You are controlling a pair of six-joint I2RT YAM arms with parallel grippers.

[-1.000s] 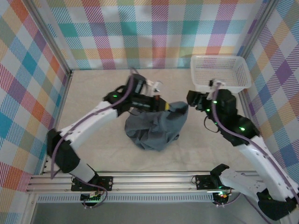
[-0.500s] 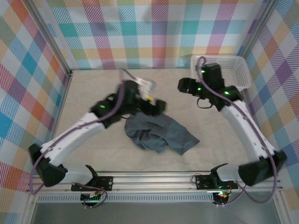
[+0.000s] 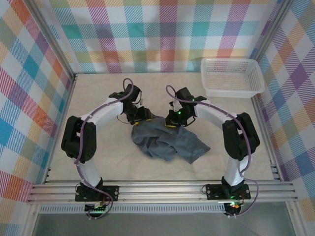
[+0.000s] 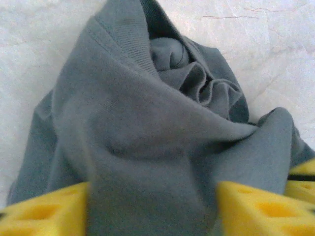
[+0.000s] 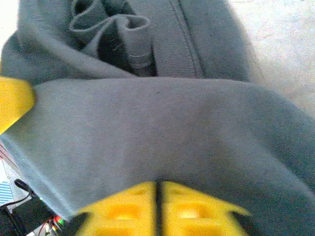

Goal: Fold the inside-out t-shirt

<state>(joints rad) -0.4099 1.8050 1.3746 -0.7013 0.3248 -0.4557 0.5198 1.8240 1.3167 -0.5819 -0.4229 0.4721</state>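
Both my arms have swung inward to the far edge of the inside-out t-shirt (image 3: 167, 142), which lies crumpled mid-table. My left claw (image 3: 144, 117) stands half open astride a cloth fold; my right claw (image 3: 171, 123) is fully closed, tips touching the cloth.

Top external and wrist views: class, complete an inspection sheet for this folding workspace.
Surface: pale table, faintly creased.
Job's things: grey t-shirt, crumpled heap mid-table, not yet folded.
Clutter: white mesh basket, far right corner.
Grippers: left gripper open, fingers astride a fold; right gripper shut at the shirt's far edge, pinch unclear.
Cables: purple cables looping above both arms.
Surroundings: plaid walls; metal rail along the near edge.
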